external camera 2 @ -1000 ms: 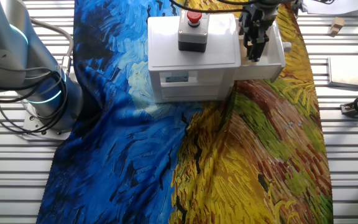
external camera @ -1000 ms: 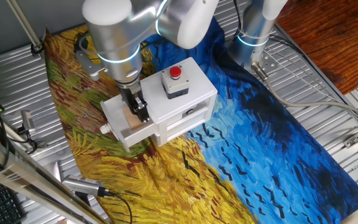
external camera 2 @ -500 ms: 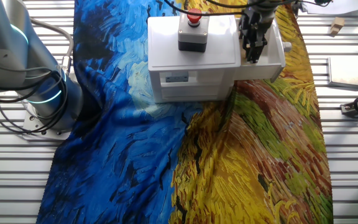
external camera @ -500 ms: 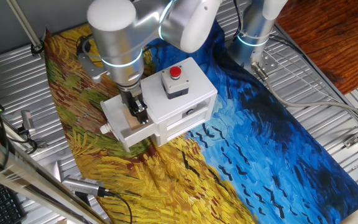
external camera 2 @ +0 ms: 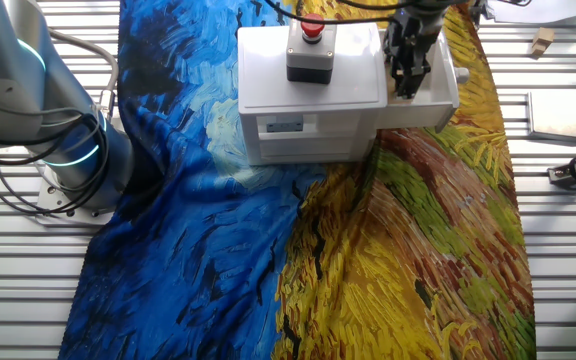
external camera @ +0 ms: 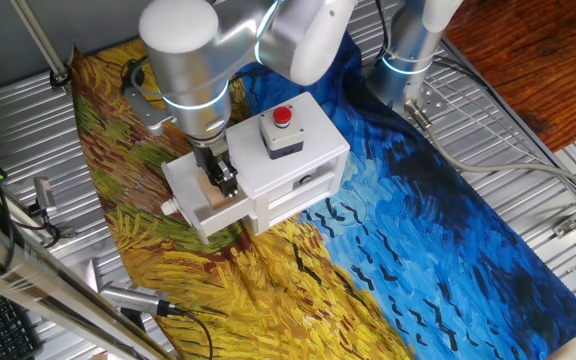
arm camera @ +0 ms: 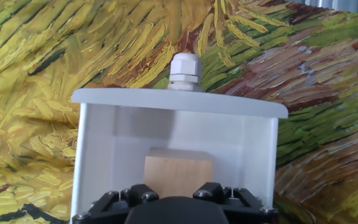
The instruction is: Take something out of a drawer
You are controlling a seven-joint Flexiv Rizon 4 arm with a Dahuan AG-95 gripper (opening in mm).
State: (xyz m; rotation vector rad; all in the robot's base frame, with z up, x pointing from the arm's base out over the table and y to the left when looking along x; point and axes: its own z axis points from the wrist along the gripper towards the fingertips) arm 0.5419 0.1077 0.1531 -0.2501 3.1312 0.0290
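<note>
In the hand view, the hand [arm camera: 178,200] stood inside the open drawer [arm camera: 92,149], its fingers close on either side of the wooden block [arm camera: 179,169]; whether they gripped it I could not tell. Beyond, the round knob [arm camera: 186,71] faced the painted cloth [arm camera: 55,43].

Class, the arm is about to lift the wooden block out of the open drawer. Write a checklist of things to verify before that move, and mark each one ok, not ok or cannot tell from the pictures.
1. Upper white plastic drawer pulled open: ok, its inside shows in the hand view.
2. Small tan wooden block inside the drawer: ok, it sits near the middle.
3. Black two-finger pincer lined up over the block: ok, it reaches down into the drawer.
4. Pincer shut on the block: cannot tell, the fingertips are hidden.
5. Path upward clear of the drawer walls: ok in the hand view, gaps show on both sides.
6. White box flat on the painted cloth: ok.
</note>
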